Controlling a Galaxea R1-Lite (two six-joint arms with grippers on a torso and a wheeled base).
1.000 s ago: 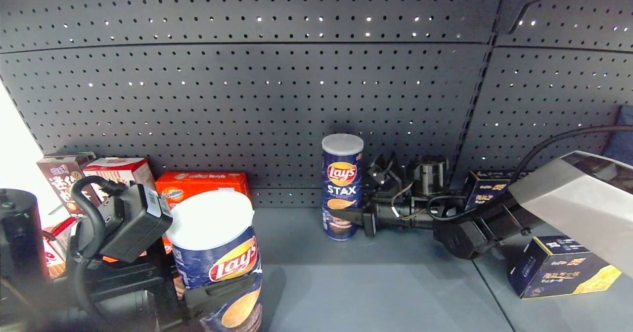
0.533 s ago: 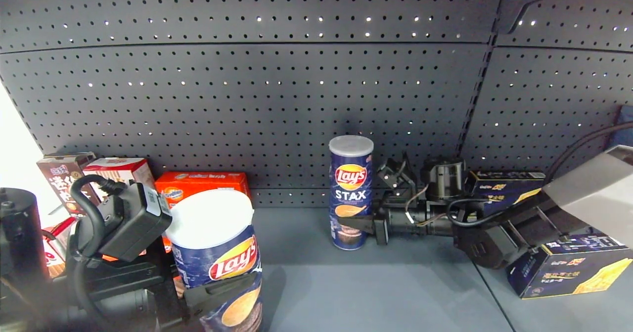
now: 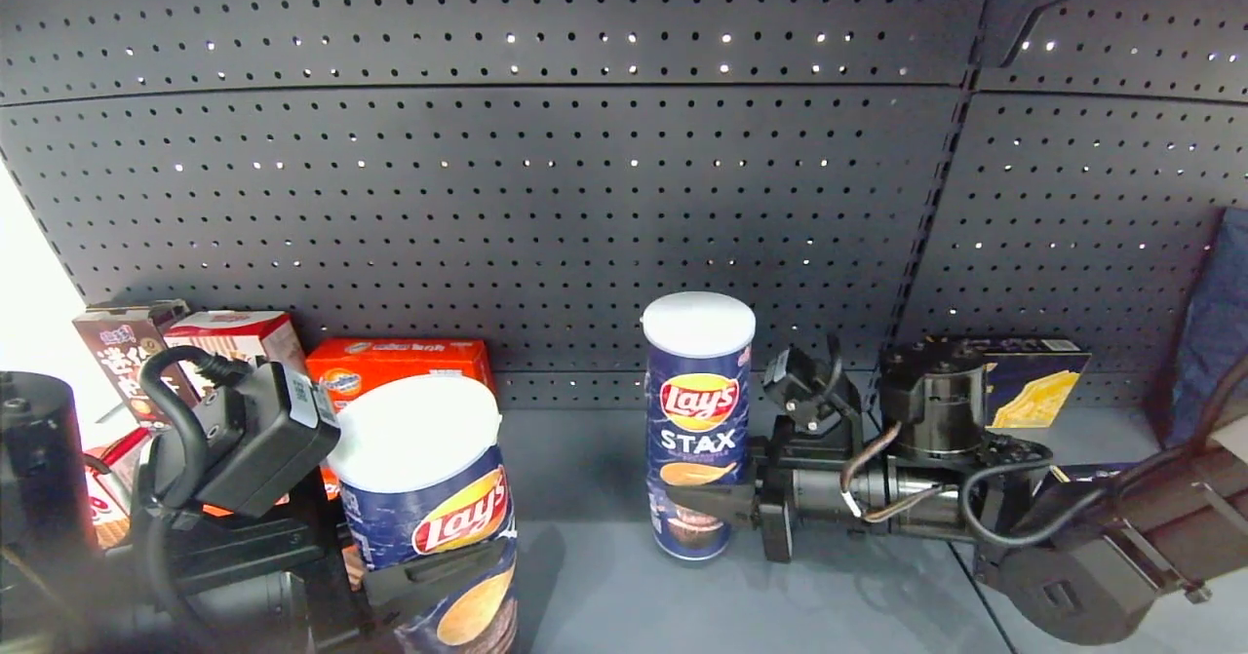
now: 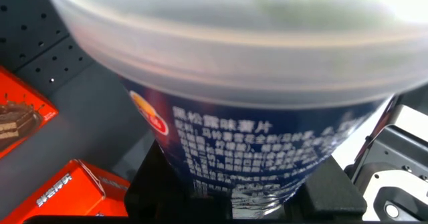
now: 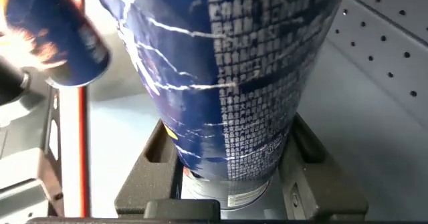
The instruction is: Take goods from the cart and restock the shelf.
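- The grey shelf [image 3: 604, 596] lies under both claws.
- The orange box [image 3: 400, 362] sits just behind the left claw [image 3: 434, 571].
- The left claw is clamped on the left chip can [image 3: 419, 479], which stands upright.
- The right claw [image 3: 707, 503] is clamped low on the right chip can [image 3: 697, 410], which stands upright over the shelf.

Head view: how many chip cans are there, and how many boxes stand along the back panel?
Chip cans: 2 (left can, right can)
Boxes: 4 (brown box, red-white box, orange box, dark blue box)
Total: 6
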